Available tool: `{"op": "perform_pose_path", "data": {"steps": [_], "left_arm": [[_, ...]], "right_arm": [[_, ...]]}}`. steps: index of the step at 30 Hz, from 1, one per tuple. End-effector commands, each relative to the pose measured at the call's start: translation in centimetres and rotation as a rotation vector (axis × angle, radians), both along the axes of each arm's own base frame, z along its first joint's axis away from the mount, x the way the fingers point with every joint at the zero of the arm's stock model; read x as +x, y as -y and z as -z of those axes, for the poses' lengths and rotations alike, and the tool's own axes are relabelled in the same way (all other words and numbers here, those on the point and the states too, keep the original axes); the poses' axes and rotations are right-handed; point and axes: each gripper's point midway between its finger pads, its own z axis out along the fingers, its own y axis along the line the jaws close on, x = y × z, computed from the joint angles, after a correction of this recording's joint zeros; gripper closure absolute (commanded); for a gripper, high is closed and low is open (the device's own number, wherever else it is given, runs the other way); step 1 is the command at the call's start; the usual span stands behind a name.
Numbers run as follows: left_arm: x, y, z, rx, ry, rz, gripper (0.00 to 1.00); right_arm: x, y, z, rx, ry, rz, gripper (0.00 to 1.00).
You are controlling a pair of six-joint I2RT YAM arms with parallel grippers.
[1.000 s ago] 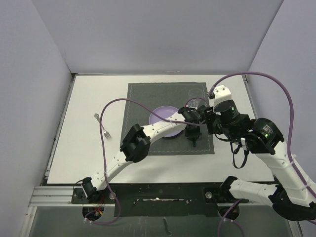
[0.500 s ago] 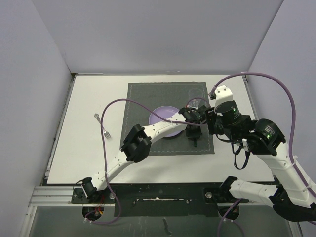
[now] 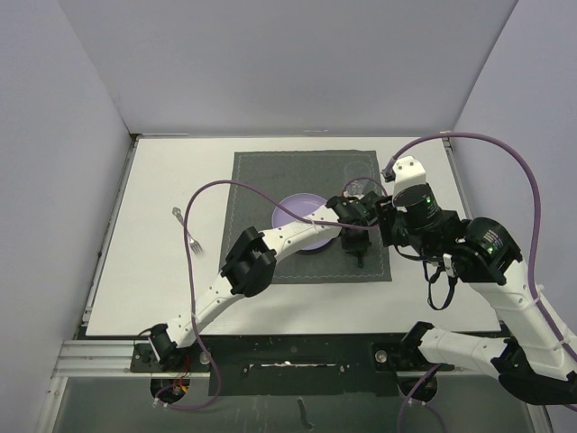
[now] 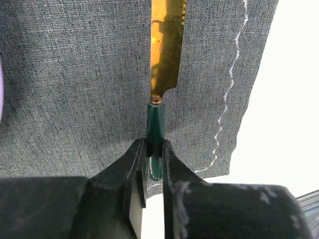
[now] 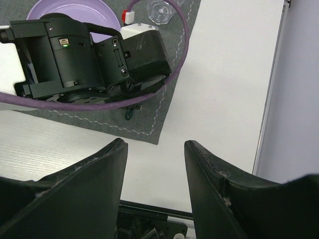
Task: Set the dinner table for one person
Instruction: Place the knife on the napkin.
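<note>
Two arms reach over the dinner table (image 3: 153, 280), a broad white top that carries a dark grey placemat (image 3: 261, 180) at its middle. The left gripper (image 4: 153, 149) has its jaws closed on the green handle of a knife (image 4: 163, 64); the gold blade points straight away from the fingers over the placemat's cloth. Whether the knife touches the cloth cannot be told. Bare tabletop shows just right of these jaws, past the placemat's stitched edge and near corner. The right gripper (image 5: 155, 144) hangs with its jaws apart and nothing between them, above the white tabletop just beside the placemat's right edge, facing the left arm's wrist. On the placemat a purple plate (image 3: 293, 209) lies left of the knife, and a clear glass (image 3: 361, 188) stands near the far right. A fork (image 3: 187, 230) lies on the bare table, well left of the placemat.
</note>
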Motion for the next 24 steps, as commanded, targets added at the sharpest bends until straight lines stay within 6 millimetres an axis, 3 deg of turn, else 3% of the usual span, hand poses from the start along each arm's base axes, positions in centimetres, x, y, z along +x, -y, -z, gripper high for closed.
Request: {"op": "perform_pose_path", "data": {"steps": [1, 24], "left_arm": [[1.1, 1.1, -0.9, -0.047, 0.040, 0.005, 1.00], [2.3, 0.3, -0.6, -0.043, 0.039, -0.044, 1.00]], "right_arm": [[0.2, 0.7, -1.3, 0.016, 0.055, 0.028, 0.50], [0.1, 1.0, -1.3, 0.010, 0.053, 0.035, 0.50]]}}
